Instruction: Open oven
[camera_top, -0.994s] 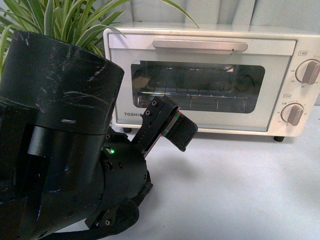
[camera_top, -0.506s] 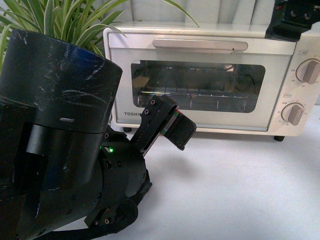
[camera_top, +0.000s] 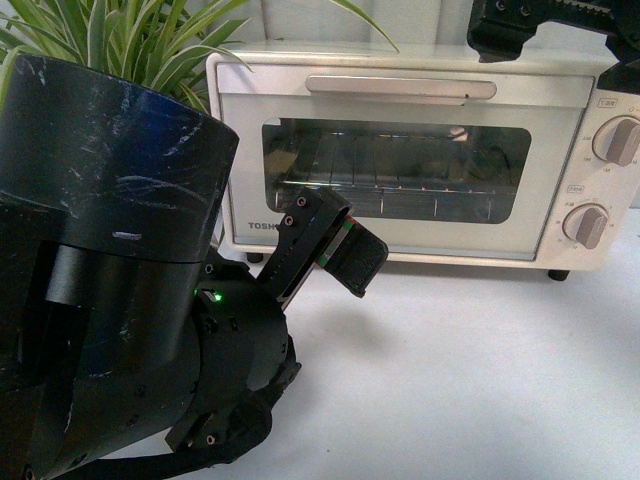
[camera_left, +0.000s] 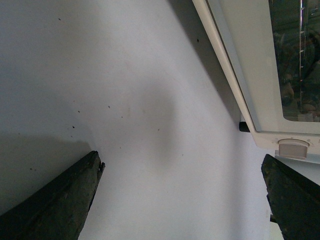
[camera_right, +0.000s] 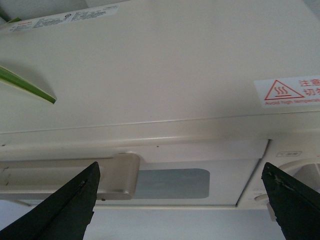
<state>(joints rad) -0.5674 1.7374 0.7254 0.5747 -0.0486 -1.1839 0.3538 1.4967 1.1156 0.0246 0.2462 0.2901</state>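
The cream-white oven (camera_top: 420, 160) stands at the back of the table with its glass door shut and the long pale bar handle (camera_top: 400, 89) across the top of the door. My left gripper (camera_top: 352, 262) is open and empty, low in front of the door's lower left part. In the left wrist view its gripper (camera_left: 182, 200) hangs over bare table beside the oven's lower edge (camera_left: 235, 90). My right gripper (camera_top: 530, 25) is open above the oven's top right. In the right wrist view the right gripper (camera_right: 180, 200) looks down over the oven top (camera_right: 150, 65) at the handle's end (camera_right: 117, 177).
A green leafy plant (camera_top: 110, 40) stands left of the oven. Two beige knobs (camera_top: 615, 140) sit on the oven's right panel. My bulky black left arm (camera_top: 110, 280) fills the left foreground. The white tabletop (camera_top: 470, 370) lies in front of the oven.
My right gripper has come into view at the top right and moved leftwards over the oven top. My left arm has shifted slightly left. The door stays shut.
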